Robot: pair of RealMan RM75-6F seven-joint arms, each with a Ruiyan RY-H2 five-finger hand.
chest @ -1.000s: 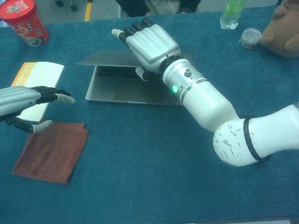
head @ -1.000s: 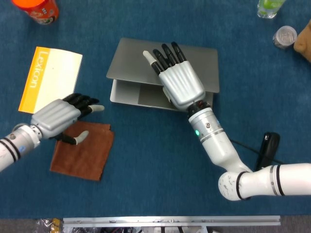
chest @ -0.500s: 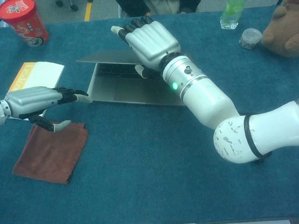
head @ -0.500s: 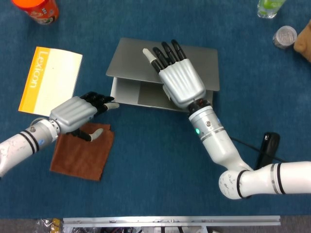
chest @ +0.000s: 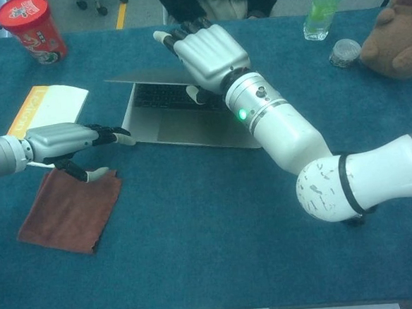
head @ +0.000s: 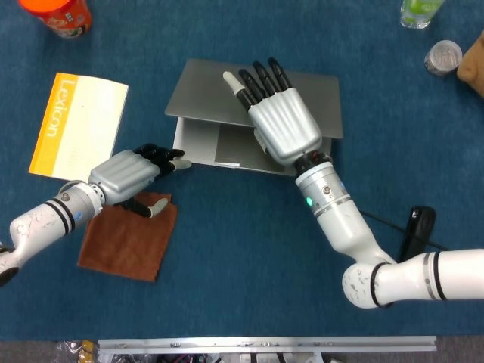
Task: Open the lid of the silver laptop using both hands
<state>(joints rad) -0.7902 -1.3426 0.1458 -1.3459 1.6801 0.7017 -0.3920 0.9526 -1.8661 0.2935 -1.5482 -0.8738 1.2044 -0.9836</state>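
Left hand (head: 125,172) now at laptop (head: 204,144) corner, fingers apart, right hand (head: 281,127) hides lid edge, grip unclear

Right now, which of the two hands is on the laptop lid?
The right hand: it lies on the raised lid of the laptop. The left hand is at the laptop's front left corner, fingertips at the base, above the brown cloth.

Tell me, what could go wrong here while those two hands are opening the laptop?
The right hand lifts the lid of the silver laptop from one side only, so the lid could slip off its fingers and drop shut. The left hand reaches the base's front left corner with just its fingertips; if it fails to pin the base, the laptop may slide or tip up.
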